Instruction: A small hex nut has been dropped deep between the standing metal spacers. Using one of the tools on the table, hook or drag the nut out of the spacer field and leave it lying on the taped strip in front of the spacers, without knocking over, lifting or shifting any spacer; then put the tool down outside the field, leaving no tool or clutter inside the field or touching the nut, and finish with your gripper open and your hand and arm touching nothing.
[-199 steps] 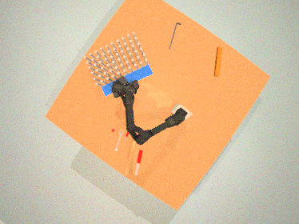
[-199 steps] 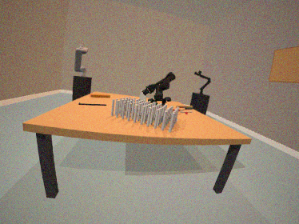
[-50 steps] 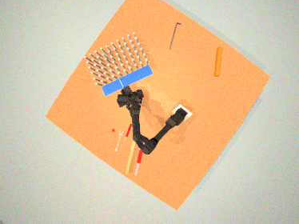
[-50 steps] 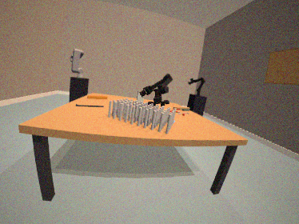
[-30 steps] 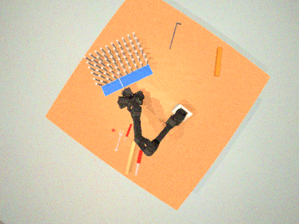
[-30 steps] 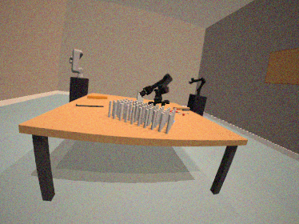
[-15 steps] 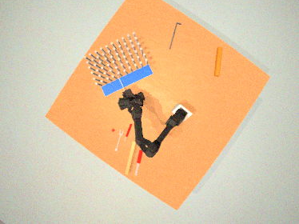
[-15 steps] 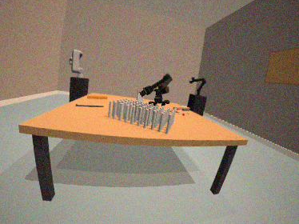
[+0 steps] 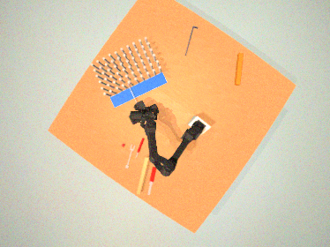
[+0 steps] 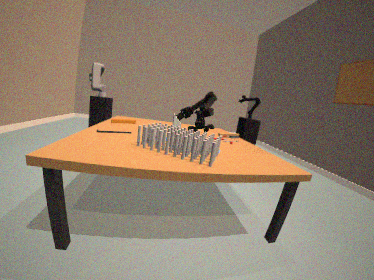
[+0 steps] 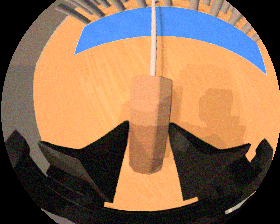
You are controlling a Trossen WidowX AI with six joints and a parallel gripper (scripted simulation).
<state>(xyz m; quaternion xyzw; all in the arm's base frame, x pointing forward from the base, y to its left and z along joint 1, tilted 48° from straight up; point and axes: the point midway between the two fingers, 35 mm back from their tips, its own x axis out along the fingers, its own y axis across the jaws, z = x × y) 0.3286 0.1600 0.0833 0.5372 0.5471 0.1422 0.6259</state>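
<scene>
The hand [image 9: 140,106] [image 11: 149,125] pinches 1 tool's wooden handle [image 11: 150,117]. Its pale shaft [image 11: 153,45] crosses above the blue strip [image 9: 150,84] [image 11: 200,26] toward the standing spacers [image 9: 128,66] [image 10: 175,141] [image 11: 195,4].

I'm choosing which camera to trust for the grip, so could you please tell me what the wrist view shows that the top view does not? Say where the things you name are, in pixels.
Only wrist: the tool's faceted wooden handle [image 11: 149,125] between the gripper's [image 9: 140,105] [image 11: 149,125] fingers.
Only top: the orange bar [image 9: 239,69] and the hooked dark rod [image 9: 190,41].
Both: the blue strip [image 9: 150,85] [image 11: 210,26], spacers [image 9: 128,62] [image 11: 218,7] and the tool's thin shaft [image 9: 132,93] [image 11: 153,45].
</scene>
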